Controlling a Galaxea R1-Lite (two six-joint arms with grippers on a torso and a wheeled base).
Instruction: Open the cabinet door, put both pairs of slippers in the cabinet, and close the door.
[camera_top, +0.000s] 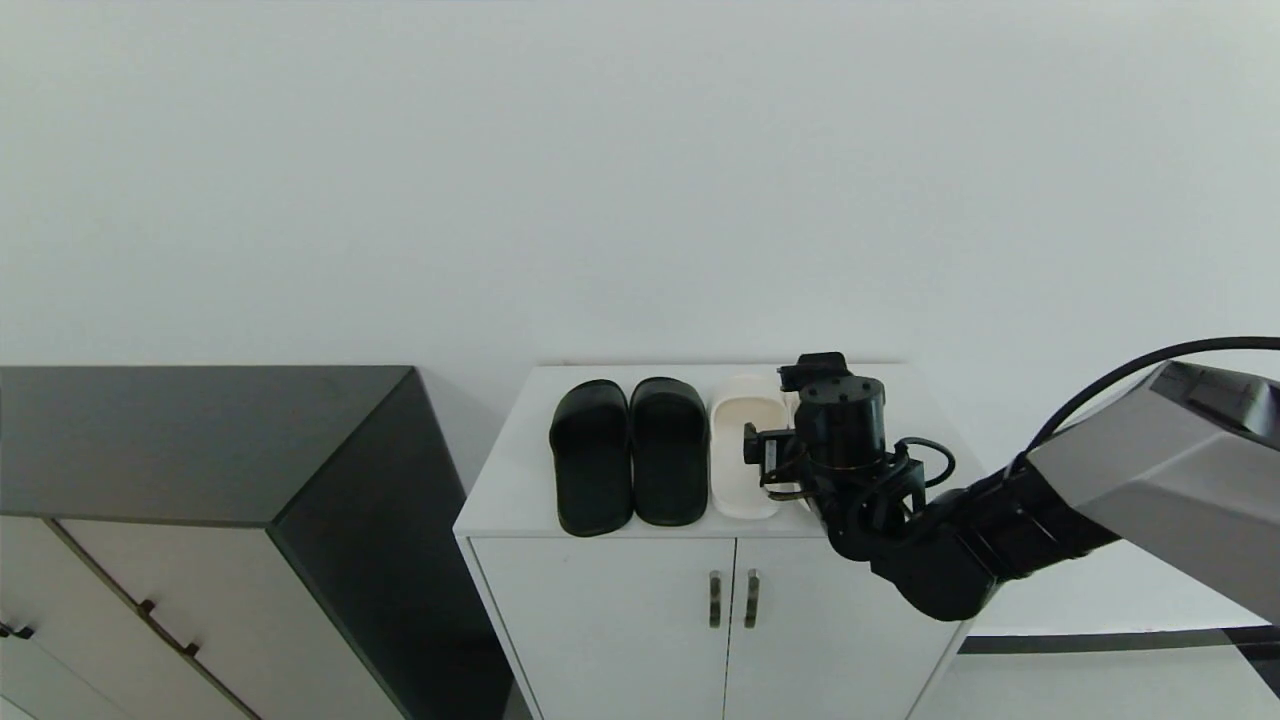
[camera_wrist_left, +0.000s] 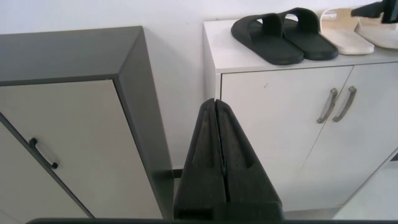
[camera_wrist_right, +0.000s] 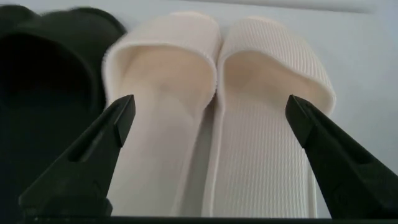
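The white cabinet (camera_top: 600, 620) stands with both doors shut, its two handles (camera_top: 733, 598) side by side at the middle. On its top lie a black pair of slippers (camera_top: 630, 455) and, to their right, a cream pair (camera_top: 745, 450) partly hidden under my right wrist. My right gripper (camera_wrist_right: 210, 106) is open just above the cream slippers (camera_wrist_right: 217, 124). My left gripper (camera_wrist_left: 216, 109) is shut on nothing, low and left of the cabinet (camera_wrist_left: 280, 124), facing its doors and handles (camera_wrist_left: 336, 104).
A dark cabinet (camera_top: 200, 440) with pale drawer fronts stands close to the white cabinet's left side. A plain white wall runs behind both. Pale floor shows to the right of the white cabinet.
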